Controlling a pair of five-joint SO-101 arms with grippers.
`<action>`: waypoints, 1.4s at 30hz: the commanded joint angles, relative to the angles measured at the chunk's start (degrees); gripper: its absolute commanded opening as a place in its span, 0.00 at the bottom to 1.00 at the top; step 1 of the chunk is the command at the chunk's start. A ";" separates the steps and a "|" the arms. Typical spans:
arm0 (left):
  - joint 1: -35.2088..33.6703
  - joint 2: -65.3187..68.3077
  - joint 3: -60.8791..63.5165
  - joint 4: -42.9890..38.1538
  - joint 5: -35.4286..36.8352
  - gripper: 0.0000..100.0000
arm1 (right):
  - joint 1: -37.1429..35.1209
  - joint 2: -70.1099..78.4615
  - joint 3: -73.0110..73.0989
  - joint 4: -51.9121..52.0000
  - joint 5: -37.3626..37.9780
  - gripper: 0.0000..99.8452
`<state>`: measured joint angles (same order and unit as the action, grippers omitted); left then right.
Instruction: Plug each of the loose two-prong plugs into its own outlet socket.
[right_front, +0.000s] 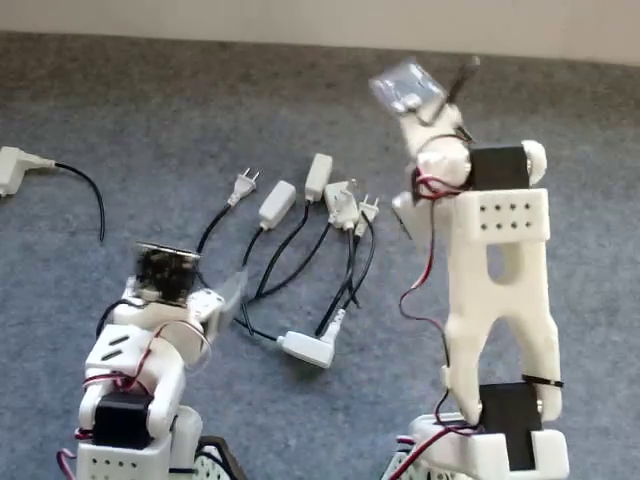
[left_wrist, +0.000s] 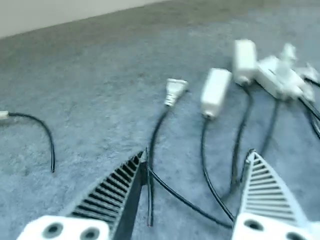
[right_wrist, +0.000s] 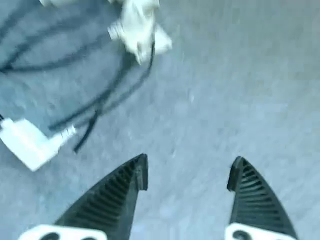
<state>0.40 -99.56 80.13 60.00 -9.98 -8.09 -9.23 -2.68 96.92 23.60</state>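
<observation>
Not every plug is seated yet, so picking up looks like the step in hand. The left gripper (left_wrist: 197, 155) gapes empty over the cords (left_wrist: 236, 145). The right gripper (right_wrist: 190, 160) hangs open above bare carpet (right_wrist: 225, 75). A loose plug (left_wrist: 175, 91) lies mid-carpet, just beside a white socket (left_wrist: 215, 92). The next move probably calls for closing squarely on the plug's body.

— What lies ahead of the left gripper (left_wrist: 196, 156)?
— Its jaws stand apart over black cables (left_wrist: 151, 150). Beyond, a loose two-prong plug (left_wrist: 175, 91) lies beside a white outlet socket (left_wrist: 216, 92) on the grey surface (left_wrist: 100, 75).
</observation>
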 joint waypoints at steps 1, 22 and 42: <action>6.81 13.93 -9.36 5.01 -6.07 0.30 | 4.79 -5.05 21.49 -14.29 -0.97 0.09; 22.99 54.55 -29.67 9.76 -38.77 0.24 | 9.01 -45.14 78.46 -49.71 -8.62 0.03; 27.74 80.75 -27.12 -9.05 -38.86 0.23 | 9.71 -80.40 93.67 -46.02 -8.44 0.03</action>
<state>27.38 -21.58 53.32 53.93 -48.57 2.37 -88.44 91.30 50.33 15.60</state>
